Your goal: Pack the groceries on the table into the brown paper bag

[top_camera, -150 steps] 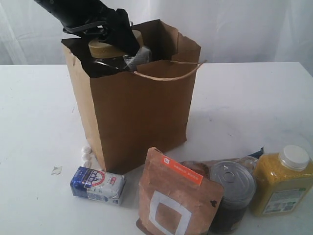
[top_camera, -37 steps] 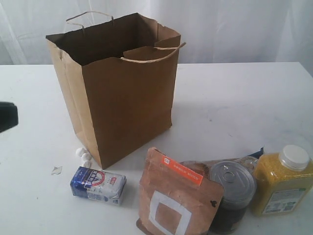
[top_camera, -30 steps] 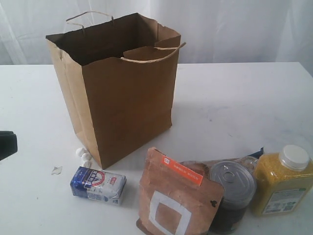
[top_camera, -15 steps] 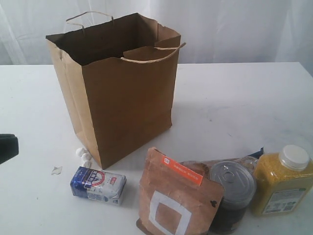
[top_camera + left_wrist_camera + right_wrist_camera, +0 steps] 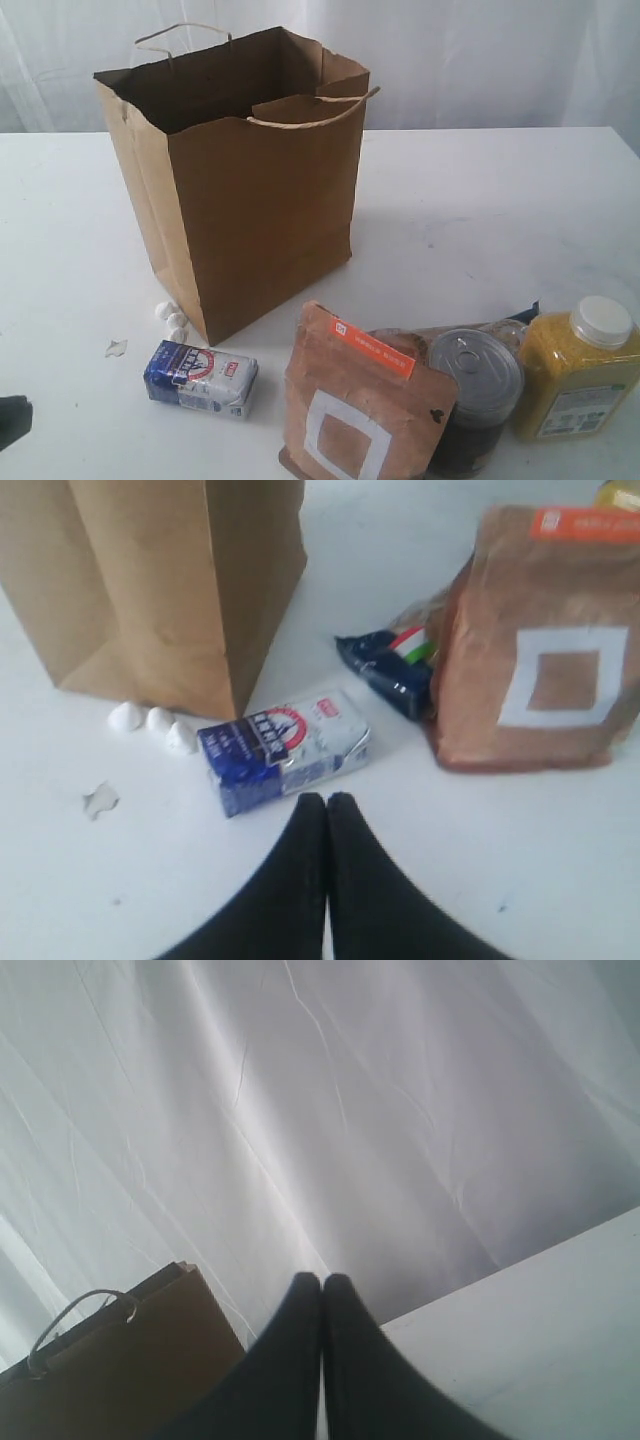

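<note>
In the exterior view, a tall creased brown kraft paper bag (image 5: 250, 190) with twisted paper-cord handles stands upright and open on the wide white counter (image 5: 500, 220). Its inside is in shadow. Three small white crumbs (image 5: 172, 317) lie at its near corner, with a thin pale scrap (image 5: 116, 348) close by. A small blue-and-white packet (image 5: 200, 377) lies flat just in front of the bag. To its right a brown pouch with a white square (image 5: 360, 405) stands leaning. A silver-topped tin can (image 5: 475, 385) is right beside the pouch. A yellow jar with a white cap (image 5: 580, 370) stands by the can. The dark blue end of a spaghetti pack (image 5: 525, 312) shows behind the can and the jar. A dark part of the left arm (image 5: 12, 420) juts in at the lower left edge. A white cloth backdrop (image 5: 480, 60) hangs behind.

In the left wrist view, the left jaws are pressed fully together and hold nothing. They hang over bare counter near the blue-and-white packet without touching it. The bag's base, the crumbs, the spaghetti pack's blue end and the pouch lie beyond.

In the right wrist view, the right jaws are likewise pressed together and empty, raised off the counter. They face the backdrop, with the bag's rim and one cord handle to one side.
</note>
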`<control>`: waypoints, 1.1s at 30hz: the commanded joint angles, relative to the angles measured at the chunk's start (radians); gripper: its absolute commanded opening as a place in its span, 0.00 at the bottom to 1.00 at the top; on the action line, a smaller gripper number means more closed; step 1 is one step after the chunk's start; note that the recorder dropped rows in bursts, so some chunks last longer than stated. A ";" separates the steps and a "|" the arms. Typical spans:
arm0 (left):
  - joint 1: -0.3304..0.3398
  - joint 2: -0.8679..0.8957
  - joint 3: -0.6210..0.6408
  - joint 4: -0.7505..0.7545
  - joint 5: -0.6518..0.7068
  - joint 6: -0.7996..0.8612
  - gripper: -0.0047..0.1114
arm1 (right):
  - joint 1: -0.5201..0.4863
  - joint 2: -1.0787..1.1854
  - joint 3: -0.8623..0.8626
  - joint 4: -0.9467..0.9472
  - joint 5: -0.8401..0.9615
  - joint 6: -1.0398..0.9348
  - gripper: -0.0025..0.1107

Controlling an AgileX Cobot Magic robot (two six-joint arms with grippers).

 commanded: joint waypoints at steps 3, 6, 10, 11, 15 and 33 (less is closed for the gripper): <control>-0.004 -0.138 0.129 0.149 -0.025 -0.003 0.04 | -0.003 -0.005 0.005 -0.003 -0.010 0.001 0.02; -0.004 -0.199 0.175 0.153 -0.054 -0.003 0.04 | -0.003 -0.005 0.005 -0.003 -0.010 0.001 0.02; -0.004 -0.276 0.208 0.278 -0.077 -0.003 0.04 | -0.003 -0.005 0.005 -0.003 0.028 0.001 0.02; -0.004 -0.282 0.208 0.305 -0.077 -0.003 0.04 | -0.003 -0.005 0.005 -0.003 0.062 0.001 0.02; -0.004 -0.282 0.208 0.385 -0.104 -0.003 0.04 | -0.003 -0.005 -0.041 -0.003 0.252 -0.003 0.03; -0.004 -0.282 0.208 0.438 -0.115 -0.003 0.04 | -0.003 0.569 -0.778 -0.773 1.208 -0.294 0.60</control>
